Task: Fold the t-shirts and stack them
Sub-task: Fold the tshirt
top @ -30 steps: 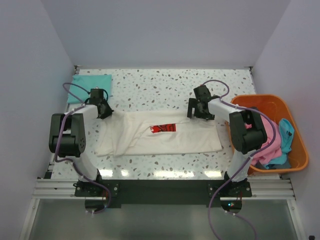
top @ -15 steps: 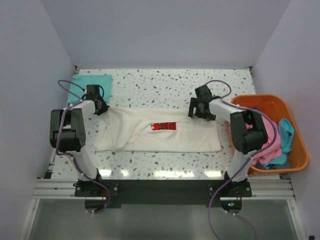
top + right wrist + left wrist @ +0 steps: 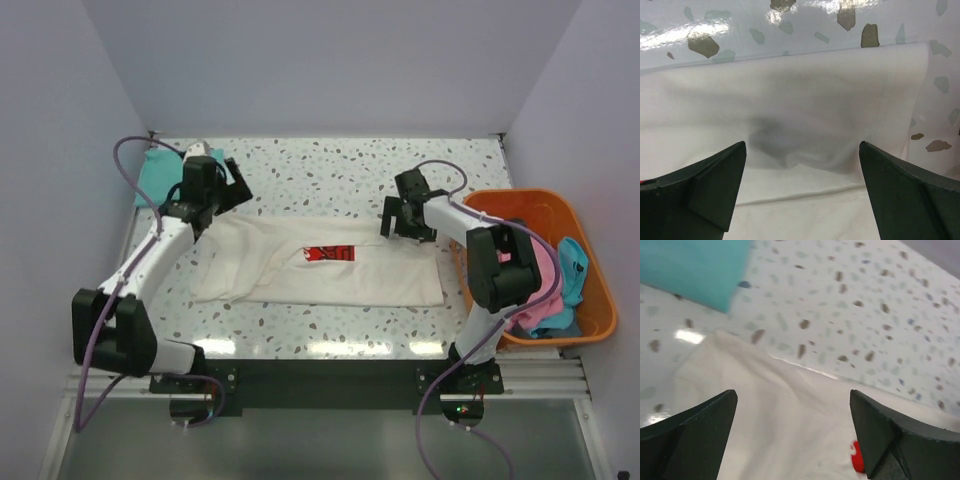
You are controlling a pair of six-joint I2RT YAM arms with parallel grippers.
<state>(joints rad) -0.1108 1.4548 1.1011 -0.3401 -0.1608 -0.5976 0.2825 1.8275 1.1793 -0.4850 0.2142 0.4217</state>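
Note:
A large cream t-shirt (image 3: pixel 330 275) lies spread across the table, folded lengthwise, with its red print (image 3: pixel 328 254) facing up. My left gripper (image 3: pixel 222 192) hovers open above the shirt's back-left corner and holds nothing. In the left wrist view the cream t-shirt (image 3: pixel 775 425) fills the space below the left gripper (image 3: pixel 792 440), with a bit of red print (image 3: pixel 856 463) by the right finger. My right gripper (image 3: pixel 397 222) is open low over the shirt's back-right edge; the right wrist view shows the right gripper (image 3: pixel 802 190) over wrinkled cream t-shirt (image 3: pixel 800 115). A folded teal t-shirt (image 3: pixel 158 175) lies at the back left.
An orange basket (image 3: pixel 520 197) stands at the right edge with a pink shirt (image 3: pixel 545 285) and a blue one (image 3: pixel 572 270) inside. In the left wrist view the teal t-shirt (image 3: pixel 690 265) lies just beyond the cream one. White walls enclose the speckled table (image 3: pixel 330 170).
My left gripper has opened and let go of the cream shirt's left corner, then risen and moved back and to the right. The shirt's left side now lies flat. The right gripper barely moved.

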